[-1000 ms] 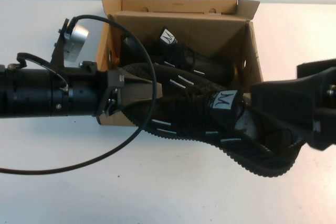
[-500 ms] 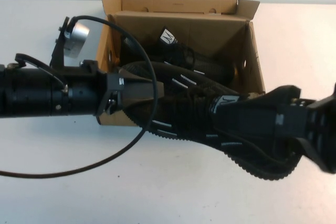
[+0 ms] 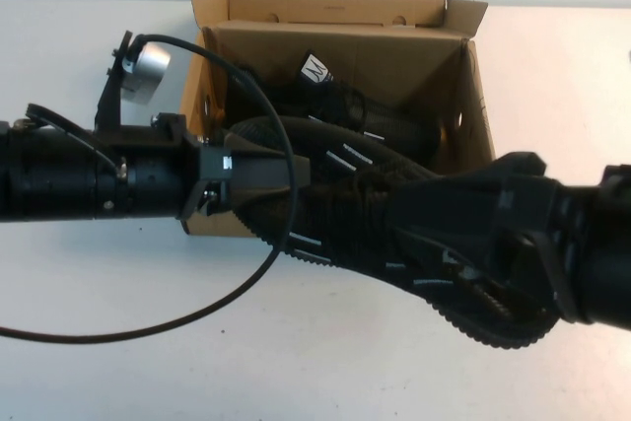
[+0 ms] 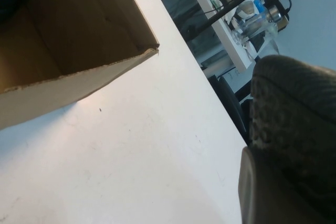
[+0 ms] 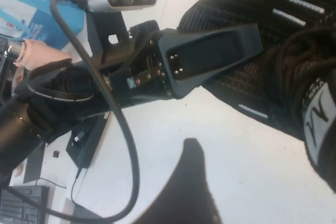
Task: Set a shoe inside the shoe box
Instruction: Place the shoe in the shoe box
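Left pincer (image 3: 281, 173): my jaws clamp the shoe (image 3: 345, 206) toe, over the shoe box (image 3: 476, 105) near wall.
Right pincer (image 3: 434, 229): wide open, has just moved over the heel; nothing gripped.

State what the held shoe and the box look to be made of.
Shoe: black knit fabric upper by its woven texture, with a ridged, rubber-like sole. Shoe box: plain brown corrugated cardboard, matte, with raw-cut edges. Left gripper grips the shoe's toe.

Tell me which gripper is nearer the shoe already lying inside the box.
Left. The left gripper grips the outer shoe at the box's left wall, beside the inner shoe; the right gripper hovers open nearer the front.
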Robot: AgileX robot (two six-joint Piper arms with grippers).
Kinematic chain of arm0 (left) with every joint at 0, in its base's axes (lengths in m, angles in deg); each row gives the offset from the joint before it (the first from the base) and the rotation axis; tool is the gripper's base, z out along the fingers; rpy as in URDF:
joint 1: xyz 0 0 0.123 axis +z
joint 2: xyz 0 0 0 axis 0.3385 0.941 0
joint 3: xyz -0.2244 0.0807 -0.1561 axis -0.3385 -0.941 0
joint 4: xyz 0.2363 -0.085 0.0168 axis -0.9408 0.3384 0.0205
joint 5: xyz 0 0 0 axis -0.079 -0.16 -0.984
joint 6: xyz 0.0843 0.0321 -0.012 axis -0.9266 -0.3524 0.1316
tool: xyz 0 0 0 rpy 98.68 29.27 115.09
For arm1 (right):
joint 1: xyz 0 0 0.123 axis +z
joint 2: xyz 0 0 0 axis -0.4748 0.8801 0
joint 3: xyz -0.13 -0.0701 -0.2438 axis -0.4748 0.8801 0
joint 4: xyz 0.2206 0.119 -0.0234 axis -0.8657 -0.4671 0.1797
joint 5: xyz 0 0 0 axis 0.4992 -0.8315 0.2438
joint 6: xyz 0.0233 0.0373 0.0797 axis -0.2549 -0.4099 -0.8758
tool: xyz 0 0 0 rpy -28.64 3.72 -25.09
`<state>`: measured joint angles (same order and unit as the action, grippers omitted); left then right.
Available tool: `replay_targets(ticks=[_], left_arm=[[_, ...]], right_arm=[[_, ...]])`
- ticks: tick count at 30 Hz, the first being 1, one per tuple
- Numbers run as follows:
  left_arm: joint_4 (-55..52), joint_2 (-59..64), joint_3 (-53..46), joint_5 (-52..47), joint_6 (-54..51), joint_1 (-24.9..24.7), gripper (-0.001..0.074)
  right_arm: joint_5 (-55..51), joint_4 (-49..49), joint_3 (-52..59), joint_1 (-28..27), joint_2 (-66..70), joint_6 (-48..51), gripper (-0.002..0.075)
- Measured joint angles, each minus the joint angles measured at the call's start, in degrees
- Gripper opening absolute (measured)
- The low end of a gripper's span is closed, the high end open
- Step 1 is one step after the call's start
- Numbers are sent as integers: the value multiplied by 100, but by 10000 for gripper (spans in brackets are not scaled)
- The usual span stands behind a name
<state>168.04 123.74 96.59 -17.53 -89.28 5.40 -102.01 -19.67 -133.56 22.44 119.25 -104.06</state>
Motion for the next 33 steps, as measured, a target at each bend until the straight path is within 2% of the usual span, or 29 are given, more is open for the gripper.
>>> replay_targets(ticks=[7, 18, 26, 28, 30, 33], left_arm=[[0, 0, 0, -75, -116, 0, 144], [0, 21, 0, -200, -173, 0, 144], [-37, 29, 0, -122, -209, 19, 144], [-37, 29, 0, -122, -209, 19, 144], [-37, 29, 0, -135, -209, 19, 144], [-37, 29, 0, -200, -209, 19, 144]], right_arm=[[131, -14, 9, 0, 465, -8, 571], [1086, -51, 9, 0, 1217, -21, 571], [1230, -212, 9, -72, 1416, -32, 568], [1255, -212, 9, -72, 1416, -22, 538], [1268, -212, 9, -72, 1425, -22, 464], [1268, -212, 12, -81, 1428, -22, 253]])
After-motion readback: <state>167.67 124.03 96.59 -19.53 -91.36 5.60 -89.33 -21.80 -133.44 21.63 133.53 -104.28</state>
